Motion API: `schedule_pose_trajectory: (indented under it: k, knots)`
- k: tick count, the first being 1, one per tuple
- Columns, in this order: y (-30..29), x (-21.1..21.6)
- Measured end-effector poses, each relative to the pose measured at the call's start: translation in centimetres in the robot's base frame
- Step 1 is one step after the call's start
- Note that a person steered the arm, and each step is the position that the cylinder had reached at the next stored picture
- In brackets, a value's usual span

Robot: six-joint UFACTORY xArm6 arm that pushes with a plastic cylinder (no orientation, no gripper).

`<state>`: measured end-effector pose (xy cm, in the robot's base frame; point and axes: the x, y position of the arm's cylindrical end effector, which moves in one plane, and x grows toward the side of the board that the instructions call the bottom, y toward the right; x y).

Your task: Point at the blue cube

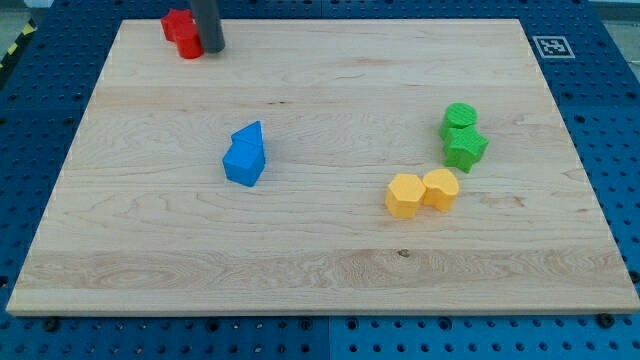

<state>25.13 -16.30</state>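
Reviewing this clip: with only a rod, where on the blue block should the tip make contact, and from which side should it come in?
No grip is possible; my tip can only touch. It sits at the view's top left, against the red blocks. The blue block lies below and slightly right, with open board between. Probably best to approach from the view's top, stopping at the cube just below the blue triangle, since the green blocks and yellow blocks lie well right.

The scene is lit brightly and evenly from above. Small soft shadows are seen under the blocks, some close to my tip. No strong glare is seen. Everything is sharp, with edges kept straight.
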Motion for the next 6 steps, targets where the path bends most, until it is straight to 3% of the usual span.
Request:
schedule_pose_trajectory:
  k: [2,4,6]
  knots:
    - [-0.3,0.0]
    - [0.8,9.1]
    - [3.0,9.5]
